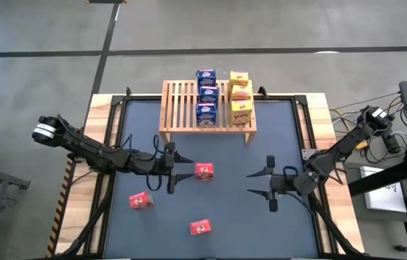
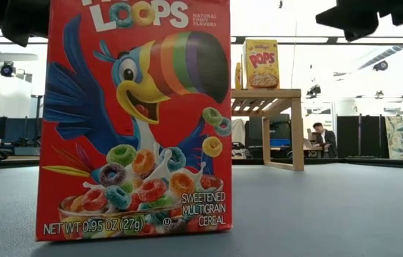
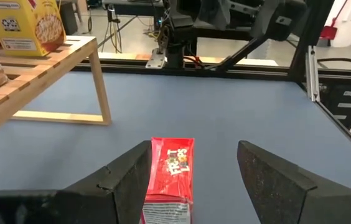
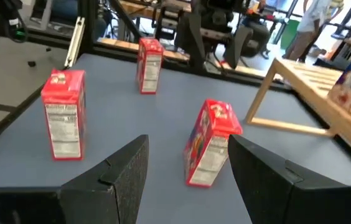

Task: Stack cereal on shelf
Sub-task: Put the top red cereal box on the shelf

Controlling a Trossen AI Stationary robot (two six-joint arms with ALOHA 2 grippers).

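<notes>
Two arms stretched low over the mat, left gripper (image 1: 172,170) spread wide beside a red cereal box (image 1: 204,171), right gripper (image 1: 269,183) agape, well apart.

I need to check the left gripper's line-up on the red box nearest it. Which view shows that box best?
The left wrist view: the red box sits between the open left gripper fingers. The high view shows it small, just beyond the gripper. The right wrist view shows it side-on.
</notes>
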